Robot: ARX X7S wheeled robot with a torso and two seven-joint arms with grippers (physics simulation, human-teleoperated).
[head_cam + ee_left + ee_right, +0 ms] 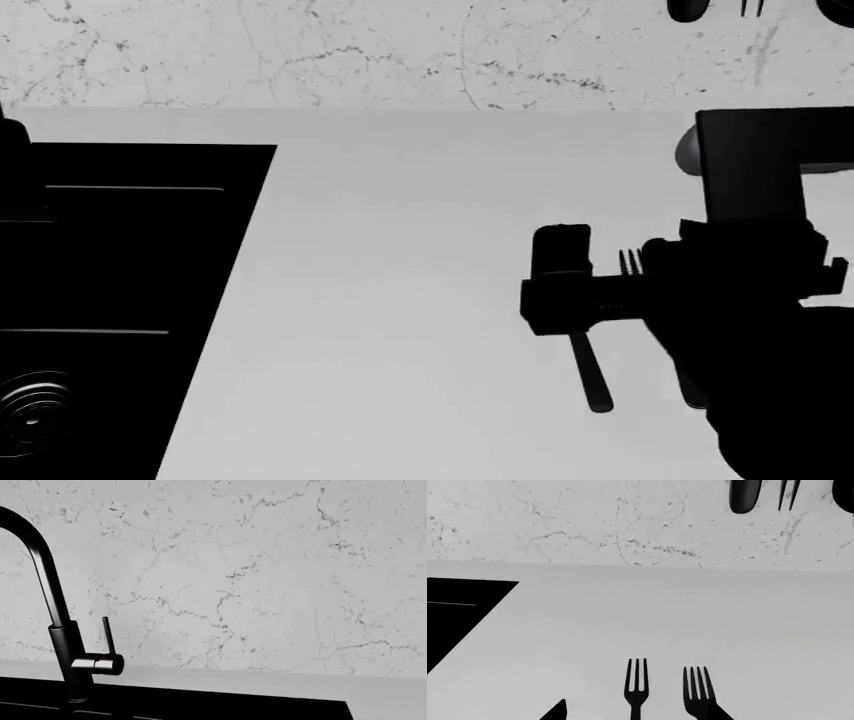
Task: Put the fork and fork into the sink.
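Two forks lie side by side on the pale counter (400, 330) under the right gripper (577, 280), tines toward the marble backsplash (594, 525). From the right wrist camera the first fork (636, 690) shows slim tines and a narrow neck, and the second fork (696, 692) sits just beside it, apart from it, with a broader head. A dark fingertip (557, 711) pokes in on the far side of the first fork from the second; a second dark shape overlaps the base of the second fork, so the fingers appear spread wide, straddling both forks and gripping nothing. In the head view the right gripper hangs low over the forks, with one handle (590, 375) running out from beneath it toward the robot.

Off to the gripper's left, well apart from the forks, is the black sink (127, 300), with a ringed drain (34, 410) in its near basin. The left wrist camera faces the black faucet (63, 640) and its lever at the sink's back edge; the left gripper itself shows only in part, at the left edge of the head view. Dark utensils (760, 495) hang on the backsplash beyond the forks.
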